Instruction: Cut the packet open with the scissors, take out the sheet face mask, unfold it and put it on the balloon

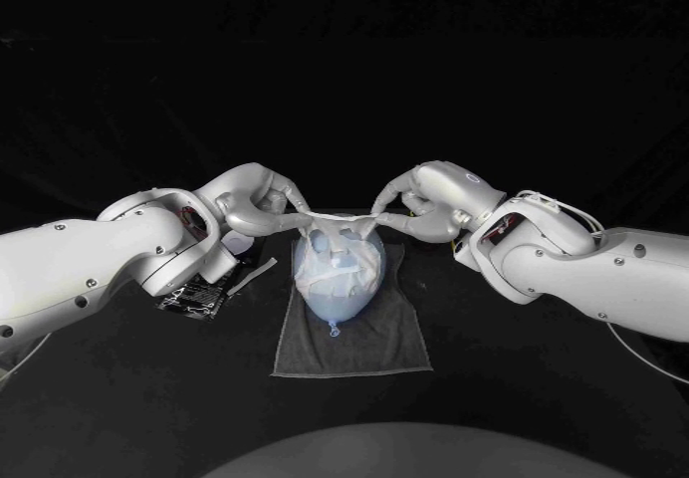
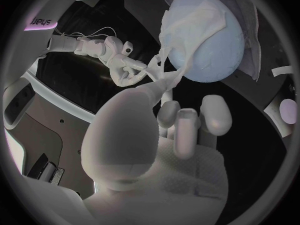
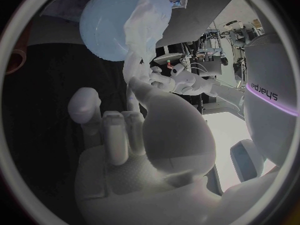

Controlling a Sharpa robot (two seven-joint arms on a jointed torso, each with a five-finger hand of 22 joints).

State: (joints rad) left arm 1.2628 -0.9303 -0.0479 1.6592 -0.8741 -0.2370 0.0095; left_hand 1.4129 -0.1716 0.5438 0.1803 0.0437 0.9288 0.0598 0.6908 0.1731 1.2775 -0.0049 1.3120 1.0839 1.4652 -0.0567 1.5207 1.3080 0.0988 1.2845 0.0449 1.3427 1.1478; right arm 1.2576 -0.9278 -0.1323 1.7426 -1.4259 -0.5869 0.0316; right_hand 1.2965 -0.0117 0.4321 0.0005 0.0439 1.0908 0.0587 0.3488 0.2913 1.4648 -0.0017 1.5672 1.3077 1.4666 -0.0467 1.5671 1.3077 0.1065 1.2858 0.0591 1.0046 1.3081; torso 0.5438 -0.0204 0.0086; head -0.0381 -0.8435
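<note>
**Head view, items left to right**

1. Left arm, one: enters from the left edge and reaches toward the upper centre.
2. Dark flat item (image 1: 201, 296), one: centre-left, partly hidden under the left forearm and just left of the towel. What it is cannot be told.
3. Left hand (image 1: 266, 207), one: upper centre, left of the balloon's far end. Thumb and a finger pinch the left edge of the sheet face mask, and in the left wrist view the other fingers are curled in.
4. Sheet face mask (image 1: 342, 241), one: white, unfolded, draped over the upper half of the balloon. Its upper edge is pulled into a line between the two hands.
5. Balloon (image 1: 337, 287), one: pale blue, at frame centre, lying lengthwise on the towel with its knot toward the bottom of the frame.
6. Towel (image 1: 359, 349), one: grey and rectangular, under the balloon. Its lower edge lies below the knot, and both of its side edges stand wider than the balloon.
7. Right hand (image 1: 412, 206), one: upper centre, right of the balloon's far end and apart from the left hand. It pinches the mask's right edge, and in the right wrist view the remaining fingers are folded toward the palm.
8. Right arm, one: enters from the right edge.
9. Table (image 1: 143, 398), one: its black surface shows to the left, to the right and below the towel.
</note>
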